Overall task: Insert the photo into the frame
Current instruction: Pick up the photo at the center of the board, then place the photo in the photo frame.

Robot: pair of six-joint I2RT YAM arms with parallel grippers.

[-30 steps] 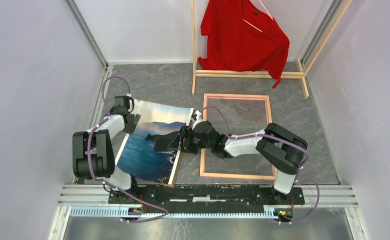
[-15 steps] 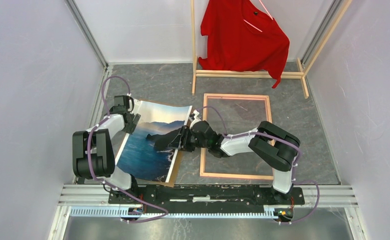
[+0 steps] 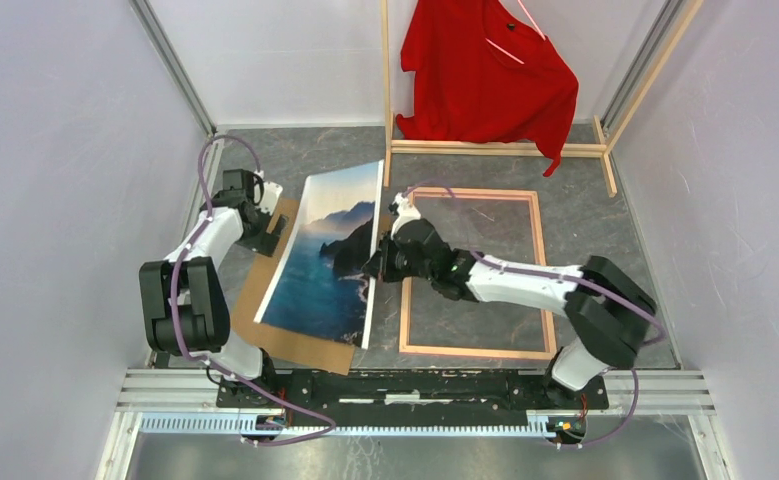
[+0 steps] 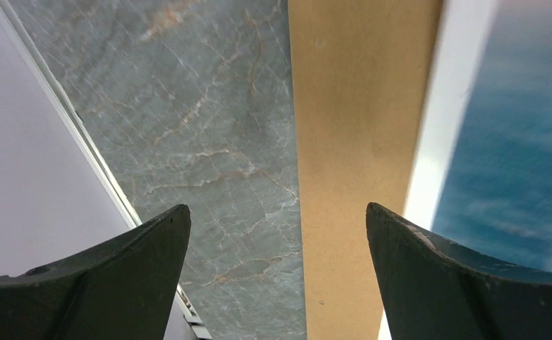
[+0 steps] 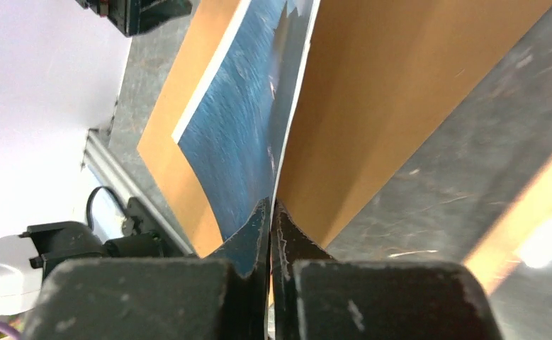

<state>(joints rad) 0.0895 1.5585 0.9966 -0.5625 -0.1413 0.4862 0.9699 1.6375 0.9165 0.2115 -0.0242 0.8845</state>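
Top view: the photo stands tilted. Its right edge is held up by the right gripper and its left edge is down on the brown board. The frame lies flat just to its right. The left gripper is over the board's far corner.

Left wrist: its fingers are spread wide with nothing between them, above board and floor.

Right wrist: the fingers are pressed together on the photo's edge.

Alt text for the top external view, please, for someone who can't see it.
The right gripper pinches the right edge of the photo, holding it tilted up off the brown backing board, beside the frame lying flat on the table. The left gripper is open over the board's far left corner.
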